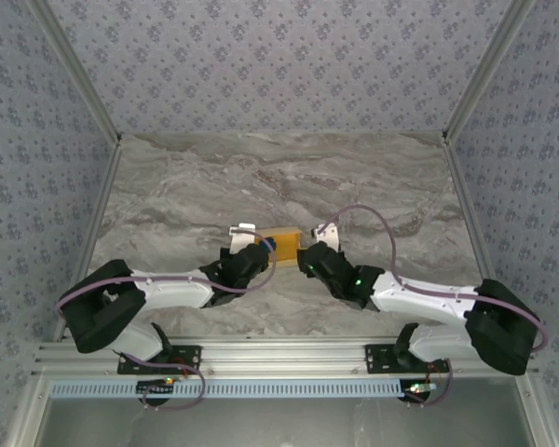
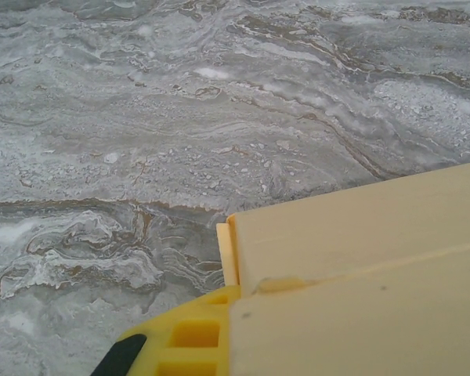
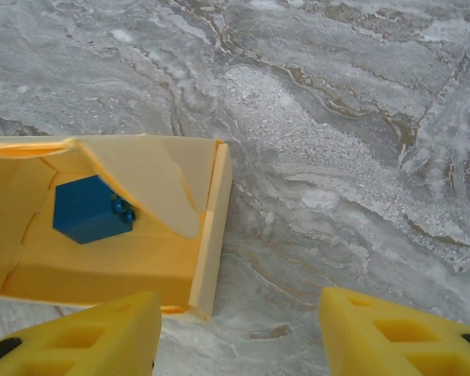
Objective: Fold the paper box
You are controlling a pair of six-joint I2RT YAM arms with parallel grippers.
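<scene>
You'll find the paper box [image 1: 284,239] lying flat near the middle of the table [image 1: 261,177], a small yellow-orange card rectangle. On the right wrist camera its end [image 3: 117,262] gapes open, one flap slanting inward. On the left wrist camera its card panels meet at a seam.

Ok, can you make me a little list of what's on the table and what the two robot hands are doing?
table: grey marbled top
paper box: yellow-orange card, lying between the two grippers, one end open with a loose flap
blue cube: inside the box, nearer the left gripper's end
left gripper: shut, seems to pinch the box's card at the other end
right gripper: open, holding nothing, beside the open end
folding: not finished
</scene>
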